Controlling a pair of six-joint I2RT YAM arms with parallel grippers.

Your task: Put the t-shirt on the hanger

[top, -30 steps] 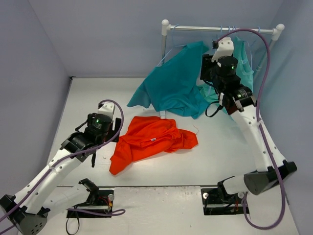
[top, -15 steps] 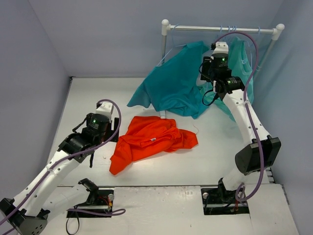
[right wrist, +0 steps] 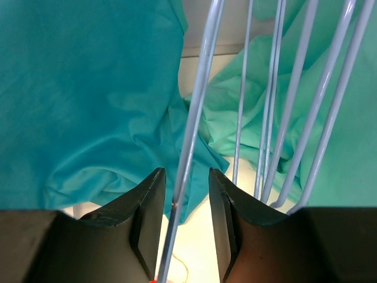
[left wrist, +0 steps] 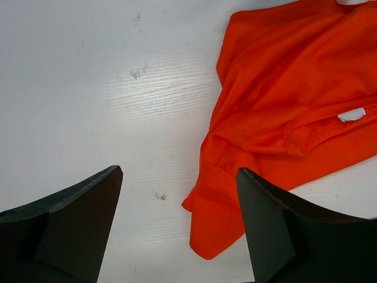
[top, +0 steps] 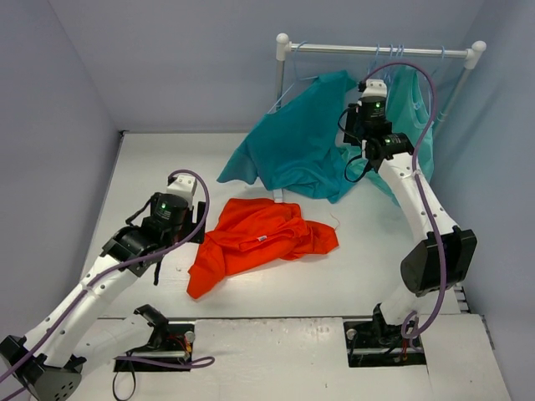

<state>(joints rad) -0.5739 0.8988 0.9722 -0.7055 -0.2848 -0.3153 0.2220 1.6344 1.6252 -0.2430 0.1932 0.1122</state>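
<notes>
The orange-red t-shirt (top: 259,236) lies crumpled on the table, its white label (left wrist: 351,115) showing. My left gripper (left wrist: 178,171) is wide open well above the table, with the shirt's sleeve tip (left wrist: 221,227) between its fingers, untouched. My right gripper (right wrist: 187,194) is up at the rack (top: 376,50). Its jaws stand partly open around one pale hanger wire (right wrist: 197,100), with a gap on each side. In the top view the right gripper (top: 368,107) is among the hanging hangers (top: 393,52).
A teal-blue shirt (top: 292,146) hangs from the rack down onto the table. A lighter green-teal garment (top: 420,109) hangs to the right. Several more hanger wires (right wrist: 330,106) hang right of my right fingers. A thin white wire (top: 335,222) shows at the orange shirt's right edge.
My right arm has swung in and lowered its gripper at the rack. The left arm and the orange t-shirt have barely moved.
</notes>
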